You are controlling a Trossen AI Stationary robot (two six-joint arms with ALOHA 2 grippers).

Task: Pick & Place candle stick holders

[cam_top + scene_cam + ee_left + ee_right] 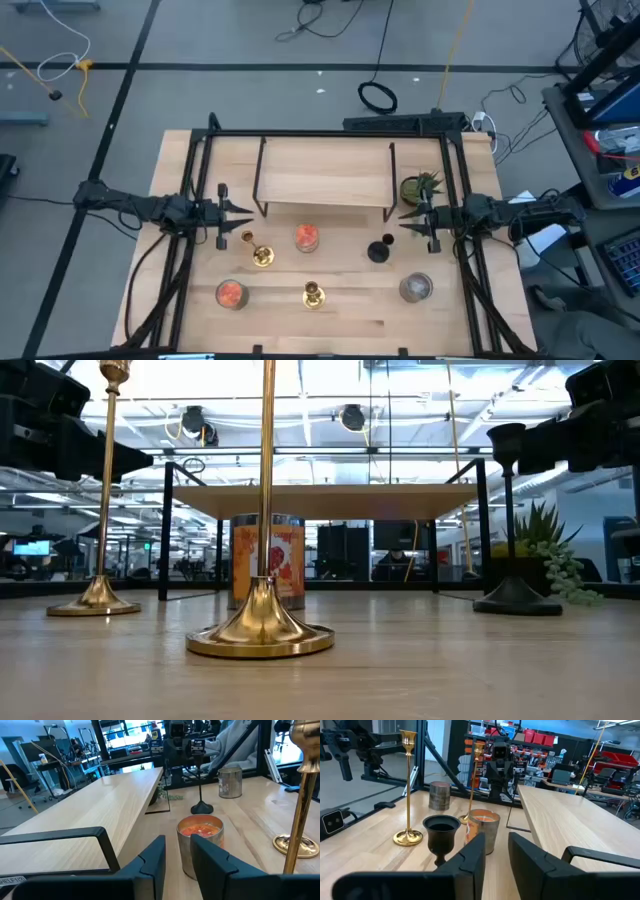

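Three candle stick holders stand upright on their round bases on the wooden table (470,330). One gold holder (262,255) is left of centre. The second gold holder (313,294) is near the front edge. The black holder (378,250) is right of centre. My left gripper (235,212) is open and empty above the table's left side, and the first gold holder shows close beside it in its wrist view (300,820). My right gripper (410,220) is open and empty on the right, with the black holder's cup (441,832) just in front of its fingers.
A low wooden shelf (325,175) on black legs stands at the back centre. An orange jar candle (307,237) stands in the middle, another (230,293) at front left, and a grey one (416,288) at front right. A small green plant (420,187) stands by the right gripper.
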